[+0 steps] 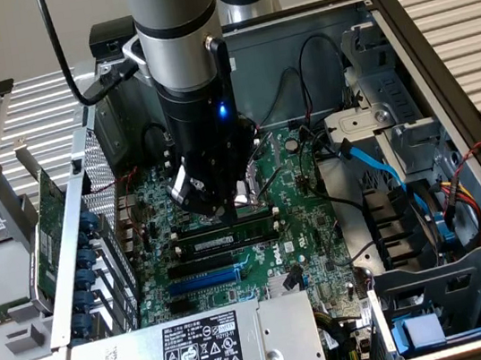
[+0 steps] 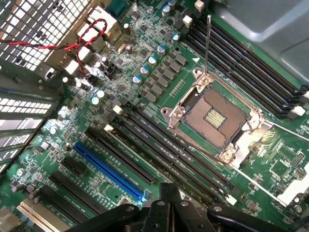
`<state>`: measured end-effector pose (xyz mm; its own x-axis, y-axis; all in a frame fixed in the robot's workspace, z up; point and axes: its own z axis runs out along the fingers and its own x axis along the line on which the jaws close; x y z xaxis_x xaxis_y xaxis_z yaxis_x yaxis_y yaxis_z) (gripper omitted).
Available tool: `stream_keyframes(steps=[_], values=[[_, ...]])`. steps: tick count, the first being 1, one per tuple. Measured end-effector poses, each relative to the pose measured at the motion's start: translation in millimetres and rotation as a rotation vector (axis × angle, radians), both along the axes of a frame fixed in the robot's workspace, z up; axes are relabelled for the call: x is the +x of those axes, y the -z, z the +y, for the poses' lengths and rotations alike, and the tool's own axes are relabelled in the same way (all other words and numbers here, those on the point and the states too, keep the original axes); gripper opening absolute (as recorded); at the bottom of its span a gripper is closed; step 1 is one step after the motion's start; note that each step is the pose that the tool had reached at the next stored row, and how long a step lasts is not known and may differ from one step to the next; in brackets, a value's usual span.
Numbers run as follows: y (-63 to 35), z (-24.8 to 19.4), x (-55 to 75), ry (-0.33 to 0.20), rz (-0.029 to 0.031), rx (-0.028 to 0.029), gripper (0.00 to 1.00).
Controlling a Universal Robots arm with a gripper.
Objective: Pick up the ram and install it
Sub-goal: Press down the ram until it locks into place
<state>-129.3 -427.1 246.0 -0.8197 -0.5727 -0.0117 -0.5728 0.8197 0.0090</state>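
Note:
In the exterior view the ram, a narrow green stick with black chips and a white label, stands on edge in a black memory slot on the motherboard, beside the CPU socket. My gripper hangs from the arm directly over the stick's middle, close above its top edge; whether it touches I cannot tell. In the wrist view my gripper is shut, with nothing visible between the black fingertips. They hover over the row of long black memory slots between the open CPU socket and a blue slot.
The open case holds a power supply at the front and a drive cage with a blue cable on the exterior view's right. A wider green card stands outside the case wall. The socket lever sticks up, and red-black wires loop nearby.

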Motion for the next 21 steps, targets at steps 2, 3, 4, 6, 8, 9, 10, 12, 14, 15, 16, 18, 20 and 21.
stream_keyframes(steps=[2,3,4,6,8,9,10,12,14,15,16,18,20,21], values=[[0.0,0.0,0.0,0.024,0.0,-0.0006,0.11],[0.0,0.0,0.0,0.035,0.0,-0.0008,0.11],[0.0,0.0,0.0,0.047,0.0,-0.001,0.11],[0.0,0.0,0.0,0.07,0.0,-0.0015,0.11],[0.0,0.0,0.0,0.094,0.0,-0.0018,0.11],[0.0,0.0,0.0,0.106,0.0,-0.0019,0.11],[0.0,0.0,0.0,0.118,0.0001,-0.0019,0.11],[0.0,0.0,0.0,0.142,0.0,-0.0021,0.11],[0.0,0.0,0.0,0.167,0.0001,-0.0023,0.11],[0.0,0.0,0.0,0.179,0.0001,-0.0023,0.11],[0.0,0.0,0.0,0.191,0.0001,-0.0023,0.11],[0.0,0.0,0.0,0.216,0.0001,-0.0023,0.11],[0.0,0.0,0.0,0.24,0.0002,-0.0024,0.11],[0.0,0.0,0.0,0.252,0.0002,-0.0024,0.11]])
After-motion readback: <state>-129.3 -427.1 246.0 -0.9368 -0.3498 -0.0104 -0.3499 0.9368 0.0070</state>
